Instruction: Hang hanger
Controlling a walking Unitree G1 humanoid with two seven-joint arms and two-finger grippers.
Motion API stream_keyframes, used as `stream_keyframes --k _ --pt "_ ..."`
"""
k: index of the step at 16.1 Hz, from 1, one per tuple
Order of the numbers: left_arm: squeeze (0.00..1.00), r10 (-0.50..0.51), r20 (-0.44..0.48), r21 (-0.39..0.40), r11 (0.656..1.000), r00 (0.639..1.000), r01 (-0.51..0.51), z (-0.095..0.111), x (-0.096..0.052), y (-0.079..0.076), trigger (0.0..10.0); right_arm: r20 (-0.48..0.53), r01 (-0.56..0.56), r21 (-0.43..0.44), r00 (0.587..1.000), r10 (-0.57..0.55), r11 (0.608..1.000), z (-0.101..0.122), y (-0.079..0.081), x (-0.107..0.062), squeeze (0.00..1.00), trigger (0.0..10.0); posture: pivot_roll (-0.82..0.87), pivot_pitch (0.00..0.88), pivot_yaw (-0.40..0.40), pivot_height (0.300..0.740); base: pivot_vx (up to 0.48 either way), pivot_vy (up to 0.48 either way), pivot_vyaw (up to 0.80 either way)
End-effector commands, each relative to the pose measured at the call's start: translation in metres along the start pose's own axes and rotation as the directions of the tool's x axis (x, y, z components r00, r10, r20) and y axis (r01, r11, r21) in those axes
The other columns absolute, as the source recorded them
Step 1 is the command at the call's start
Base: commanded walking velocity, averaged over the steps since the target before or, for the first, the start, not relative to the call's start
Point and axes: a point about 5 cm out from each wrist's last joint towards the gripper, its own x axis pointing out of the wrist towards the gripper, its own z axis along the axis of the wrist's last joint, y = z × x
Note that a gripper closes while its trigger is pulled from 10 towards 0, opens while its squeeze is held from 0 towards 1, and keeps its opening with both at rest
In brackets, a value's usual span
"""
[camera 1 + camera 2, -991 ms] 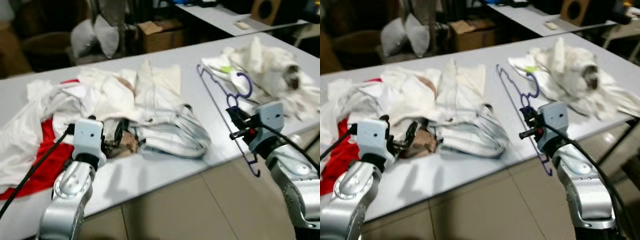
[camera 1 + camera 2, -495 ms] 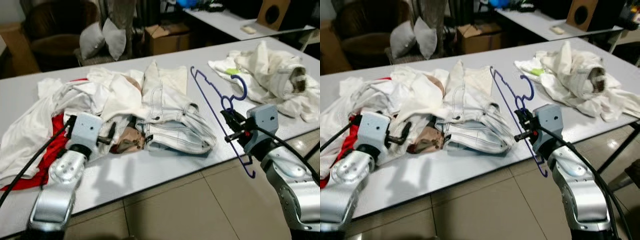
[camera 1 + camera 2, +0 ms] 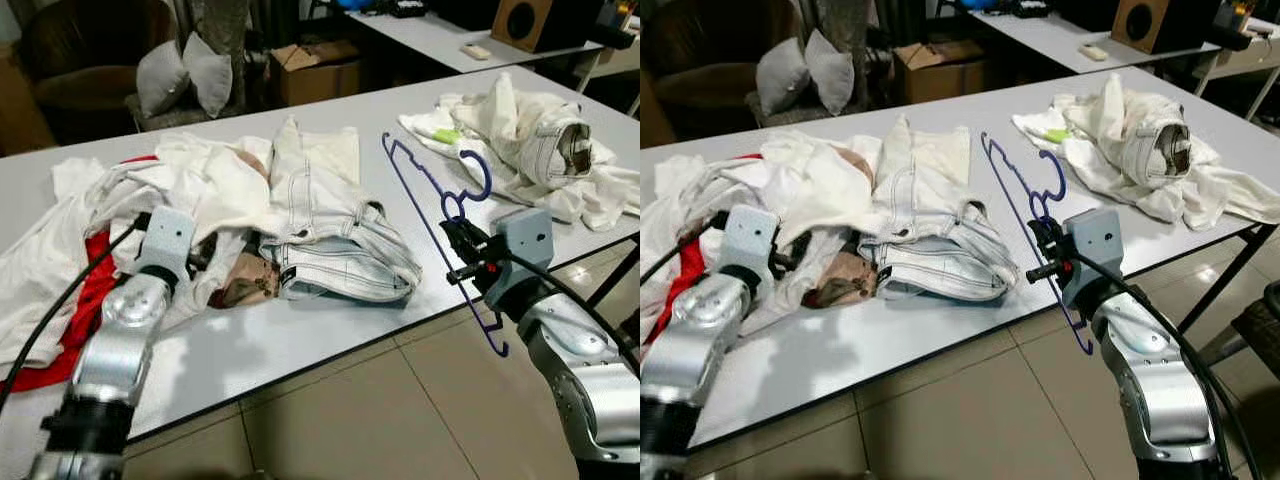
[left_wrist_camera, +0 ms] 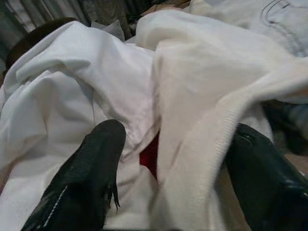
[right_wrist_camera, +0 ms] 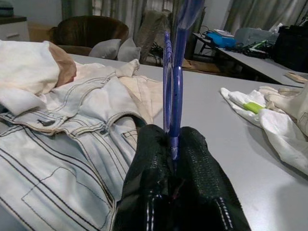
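Right gripper (image 5: pixel 172 144): our fingers are pinched on the blue hanger (image 3: pixel 440 210), gripping the ring below its hook so the hook rides clear above.
Hanger: it stands tilted over the table's (image 3: pixel 330 330) near edge, right of the jeans (image 3: pixel 335 250), one end overhanging the floor; we judge it lifted, ready to carry off.
Left gripper (image 4: pixel 168 159): our fingers are spread, straddling a fold of the white garment (image 4: pixel 82 96) left of the jeans, probably to steady or take the cloth.
Red cloth (image 3: pixel 85 300): under the white pile, further left of the jeans.
Other clothes (image 3: pixel 540 150): heaped well right of the jeans.
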Motion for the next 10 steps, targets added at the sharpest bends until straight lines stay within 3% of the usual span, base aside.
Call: stream_keyframes --k 1,5,10 --pt "0.0 -0.003 0.001 0.021 1.0 1.0 0.003 0.0008 0.0018 0.003 0.0 0.025 0.005 -0.011 1.0 -0.005 1.0 0.0057 -0.001 0.0005 0.0 10.0 -0.09 0.0 0.044 0.74 0.0 0.0 0.0" --pt "0.0 -0.012 -0.002 0.056 0.998 1.0 0.012 -0.0017 0.0076 0.0058 0.0 0.028 0.004 -0.015 1.0 -0.003 1.0 0.0057 -0.0001 0.001 0.0 10.0 -0.09 0.0 0.044 0.74 0.0 0.0 0.0" --pt "0.0 -0.037 0.044 0.038 0.999 0.998 0.035 0.0034 0.0085 0.004 0.0 0.032 0.003 -0.021 0.999 -0.003 1.0 0.0054 0.0008 0.0012 0.0 10.0 -0.09 0.0 0.043 0.74 0.0 0.0 0.0"
